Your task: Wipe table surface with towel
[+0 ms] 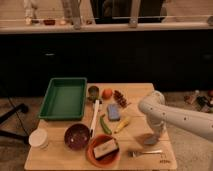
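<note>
The table surface [135, 160] is a light tan plank top that fills the lower middle of the camera view. My white arm comes in from the right and bends down over the table's right side. My gripper [151, 138] points down at the tabletop near the right edge, just behind a fork [145, 152]. A small pale grey patch [149, 142] lies right under the gripper tip on the wood; it looks like the towel, mostly hidden by the gripper.
A green tray [64, 97] sits back left. A purple bowl [76, 136], a white cup [38, 138] and an orange bowl [103, 149] holding a block stand at the front. A blue sponge [113, 112], an orange fruit [106, 93], a dark can [93, 91] and long vegetables [105, 124] lie mid-table.
</note>
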Motion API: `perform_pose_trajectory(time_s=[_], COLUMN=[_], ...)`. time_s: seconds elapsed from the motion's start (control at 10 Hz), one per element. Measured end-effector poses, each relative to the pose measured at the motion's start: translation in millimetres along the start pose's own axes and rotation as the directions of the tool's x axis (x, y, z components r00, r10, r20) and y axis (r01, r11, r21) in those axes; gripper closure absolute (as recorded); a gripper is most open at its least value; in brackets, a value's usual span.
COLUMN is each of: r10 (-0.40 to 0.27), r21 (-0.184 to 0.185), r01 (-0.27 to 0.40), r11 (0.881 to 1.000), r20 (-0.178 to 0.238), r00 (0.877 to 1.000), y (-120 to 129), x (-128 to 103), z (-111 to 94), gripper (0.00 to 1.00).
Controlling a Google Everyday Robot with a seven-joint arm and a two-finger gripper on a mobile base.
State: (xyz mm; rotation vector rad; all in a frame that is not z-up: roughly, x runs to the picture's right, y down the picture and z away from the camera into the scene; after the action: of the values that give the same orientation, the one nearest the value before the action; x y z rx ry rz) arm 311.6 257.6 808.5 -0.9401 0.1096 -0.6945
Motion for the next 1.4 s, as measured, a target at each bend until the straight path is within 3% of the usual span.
perform_pose_trajectory(time_s=[0.2,0.3,0.5,0.6,0.8,1.3,1.4], r10=[0.101,0.160,0.197,0.211,0.183,0.066,0.061], r21=[0.016,0.060,0.108,0.138,0.168,0.163,0.163], r01=[-0.100,-0.154,-0.184,-0.197,-0.177,-0.087,-0.083], r11=[0.995,0.986,0.977,0.971,0.970,0.983,0.983], r20=[-0.086,-0.117,-0.124,-0.102,-0.020,0.133,0.138], r00=[0.991,0.980,0.973,0.972,0.983,0.989,0.989], y=[-4,-14,-22,-26,-36,-34,-33], x=[9,11,10,7,1,-13,-14], z=[2,0,-4,-6,-7,0,1], gripper=[1.00,1.00,1.00,1.00,1.00,1.00,1.00])
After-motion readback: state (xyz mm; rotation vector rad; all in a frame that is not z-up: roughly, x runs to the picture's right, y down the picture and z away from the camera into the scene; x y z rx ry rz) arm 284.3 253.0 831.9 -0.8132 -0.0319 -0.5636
